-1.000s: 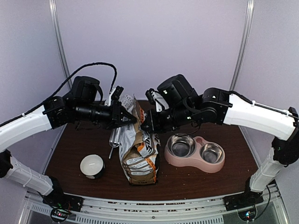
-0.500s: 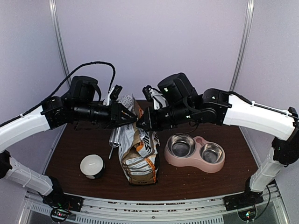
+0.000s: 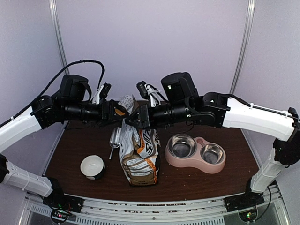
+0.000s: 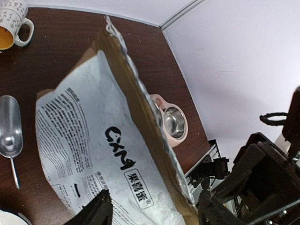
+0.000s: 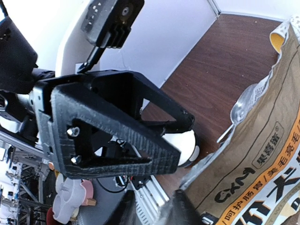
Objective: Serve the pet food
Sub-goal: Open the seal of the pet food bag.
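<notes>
Tabletop of dark wood is seen between two pale side walls, with bare wood showing along its near edge and its front right corner. At centre the printed bag is stood upright, its crimped top edge raised toward both arms. Only a narrow strip of wood is left between the bag and the pink double bowl on its right. The white bowl is set well apart at front left. The steel scoop is laid just beside the bag's left side. A patterned mug is kept behind the bag.

The left gripper is held wide apart astride the bag's top edge, and nothing is pinched. The right gripper is parted only a little at that edge, which is seen between its jaws. Pet food is not seen in any view, so its place cannot be told.
</notes>
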